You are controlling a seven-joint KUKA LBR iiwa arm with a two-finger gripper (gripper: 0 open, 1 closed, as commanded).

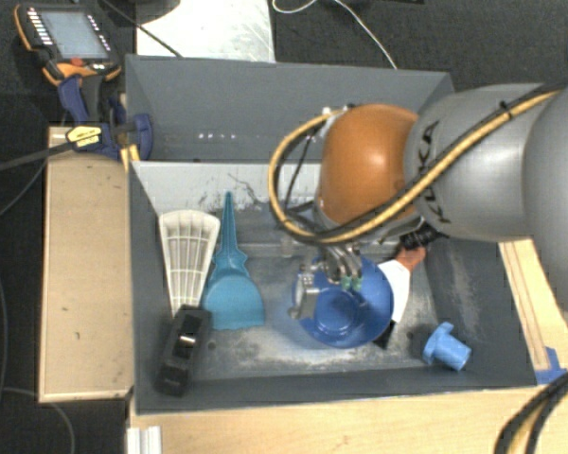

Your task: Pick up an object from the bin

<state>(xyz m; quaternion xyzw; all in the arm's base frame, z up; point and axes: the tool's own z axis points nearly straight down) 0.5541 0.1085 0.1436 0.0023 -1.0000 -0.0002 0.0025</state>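
The gripper (329, 280) hangs just above the blue bowl (348, 320) mid-bin, by its left rim; whether spread or closed, unclear

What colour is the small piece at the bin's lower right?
The small piece is blue; camera view.

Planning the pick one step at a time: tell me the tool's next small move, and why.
Probably lower the tool straight down onto the round blue bowl. It hangs above that bowl's left rim in the middle of the bin; the light blue scoop lies apart to the left and the white piece beside the bowl's right, so the bowl looks nearest.
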